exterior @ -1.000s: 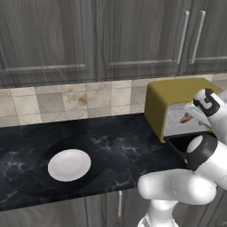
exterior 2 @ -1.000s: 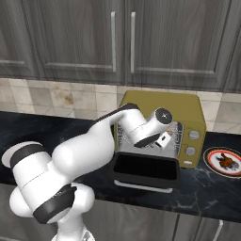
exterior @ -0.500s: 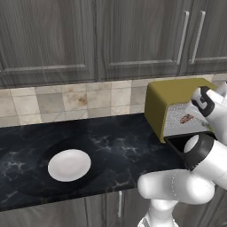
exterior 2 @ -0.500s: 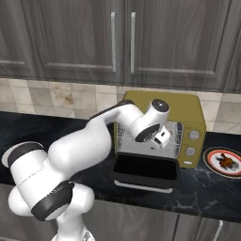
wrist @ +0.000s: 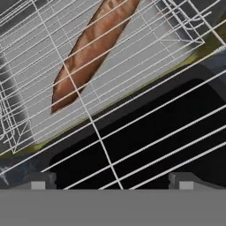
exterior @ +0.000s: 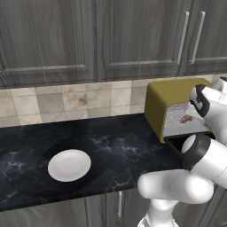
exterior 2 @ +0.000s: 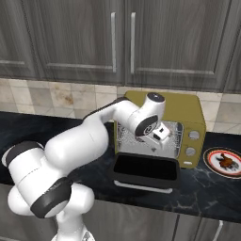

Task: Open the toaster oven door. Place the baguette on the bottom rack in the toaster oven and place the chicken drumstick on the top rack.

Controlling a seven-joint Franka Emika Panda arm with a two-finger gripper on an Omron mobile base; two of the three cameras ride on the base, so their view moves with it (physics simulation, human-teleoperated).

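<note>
Nearest the base, the door (exterior 2: 146, 168) lies dropped flat toward the counter edge, glass up. Just above it the gripper (exterior 2: 161, 133) sits at the oven (exterior 2: 186, 109) mouth, fingers spread wide apart and holding nothing. Through the hand view, the baguette (wrist: 90, 48) lies behind wire mesh, running from about 7 o'clock up to 1 o'clock; it looks to rest on the bottom rack (wrist: 145, 48), with the wires crossing in front probably belonging to the top rack (wrist: 101, 140), though that is a guess. From the left base view something reddish (exterior: 185, 119) shows inside the cavity; cannot tell what. Farther right, at 3 o'clock of the oven, a drumstick (exterior 2: 227, 162) sits on a white plate (exterior 2: 212, 157) with a red ring, well apart from the hand. At far left an empty white plate (exterior: 69, 165) rests on the counter (exterior: 115, 142). Risks: pulling out carelessly, a finger could snag the top rack wires and drag the shelf, or the wrist could clip the door; a low approach with the drumstick could land it on the wrong shelf.
</note>
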